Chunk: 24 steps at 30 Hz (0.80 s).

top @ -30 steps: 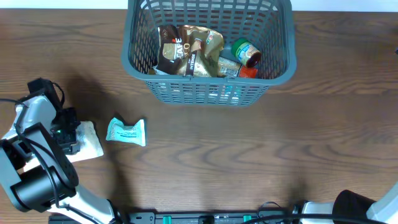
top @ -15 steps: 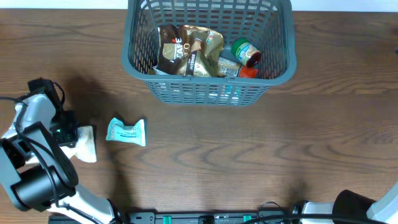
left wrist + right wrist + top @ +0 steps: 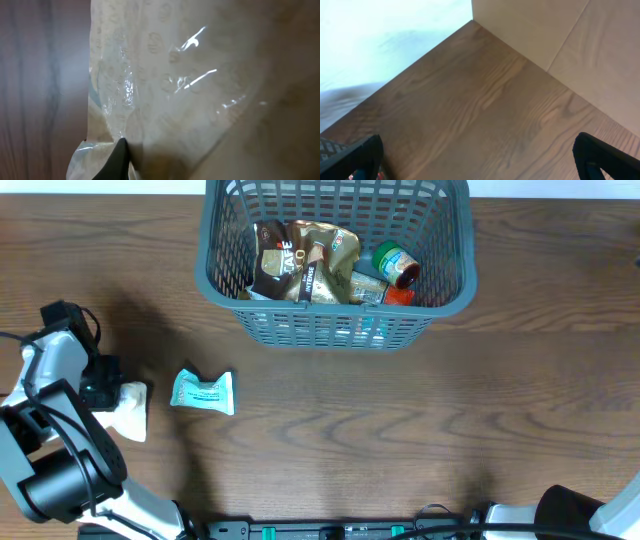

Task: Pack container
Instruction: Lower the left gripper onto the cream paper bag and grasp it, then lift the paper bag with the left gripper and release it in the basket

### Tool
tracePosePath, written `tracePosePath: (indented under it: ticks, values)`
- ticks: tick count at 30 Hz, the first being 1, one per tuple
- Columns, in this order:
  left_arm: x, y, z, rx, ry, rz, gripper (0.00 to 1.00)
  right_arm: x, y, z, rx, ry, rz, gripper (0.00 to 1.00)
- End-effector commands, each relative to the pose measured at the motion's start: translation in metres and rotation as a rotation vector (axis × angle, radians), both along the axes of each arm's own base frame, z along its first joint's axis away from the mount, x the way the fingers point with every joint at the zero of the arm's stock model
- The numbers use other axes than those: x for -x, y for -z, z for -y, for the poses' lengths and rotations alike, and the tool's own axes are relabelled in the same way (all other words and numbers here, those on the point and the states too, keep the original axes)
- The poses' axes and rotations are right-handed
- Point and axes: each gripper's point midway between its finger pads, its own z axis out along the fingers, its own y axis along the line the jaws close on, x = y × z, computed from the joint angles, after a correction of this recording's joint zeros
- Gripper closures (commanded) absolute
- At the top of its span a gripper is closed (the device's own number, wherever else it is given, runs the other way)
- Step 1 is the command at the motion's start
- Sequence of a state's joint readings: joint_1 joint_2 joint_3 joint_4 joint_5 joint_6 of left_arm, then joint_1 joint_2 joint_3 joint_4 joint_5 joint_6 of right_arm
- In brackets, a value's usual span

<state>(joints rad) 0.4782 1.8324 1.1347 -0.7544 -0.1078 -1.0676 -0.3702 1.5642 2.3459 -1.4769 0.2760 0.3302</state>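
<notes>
The container (image 3: 340, 325), a dark grey lattice basket, stands at the top middle of the table. Inside it lie a brown coffee packet (image 3: 290, 265), a green-lidded jar (image 3: 393, 264) and other packets. Far left, my left gripper (image 3: 105, 392) is shut on a whitish clear-film packet (image 3: 132, 410), which is bunched up at the jaws. That packet (image 3: 200, 75) fills the left wrist view, with one dark finger (image 3: 119, 160) pressed against it. My right gripper (image 3: 480, 155) stands open over bare wood, its fingers at the frame's two lower corners.
A small teal packet (image 3: 203, 392) lies on the table just right of the held packet and below the basket's left corner. The right wrist view shows a pale wall panel (image 3: 560, 35) beyond the table edge.
My left gripper has closed on the whitish packet, which lay flat a second ago and is now bunched and narrower. The teal packet and basket have not moved.
</notes>
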Motion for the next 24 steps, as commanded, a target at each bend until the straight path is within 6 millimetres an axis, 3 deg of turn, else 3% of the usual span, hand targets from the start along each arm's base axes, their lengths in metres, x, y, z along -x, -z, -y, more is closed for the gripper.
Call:
tracePosePath:
  ticks: [1, 5, 9, 13, 19, 24]
  values:
    - [-0.020, -0.026, -0.009, -0.033, 0.089, 0.093, 0.94, 0.000, 0.002, 0.003, -0.010, 0.017, 0.002, 0.01]
    - [-0.046, -0.074, -0.017, -0.116, 0.168, 0.267, 0.94, 0.000, 0.002, 0.003, -0.010, 0.017, 0.002, 0.01]
    - [-0.069, -0.136, -0.018, -0.212, 0.246, 0.480, 0.94, 0.000, 0.002, 0.003, -0.010, 0.016, 0.002, 0.01]
    - [-0.085, -0.199, -0.007, -0.273, 0.316, 0.706, 0.94, 0.000, 0.002, 0.003, -0.010, 0.017, 0.001, 0.01]
    - [-0.116, -0.307, 0.042, -0.295, 0.568, 1.149, 0.94, 0.000, 0.002, 0.003, -0.010, 0.016, 0.002, 0.01]
    - [-0.119, -0.405, 0.104, -0.415, 0.871, 1.498, 0.94, 0.000, 0.002, 0.003, -0.010, 0.017, 0.001, 0.01]
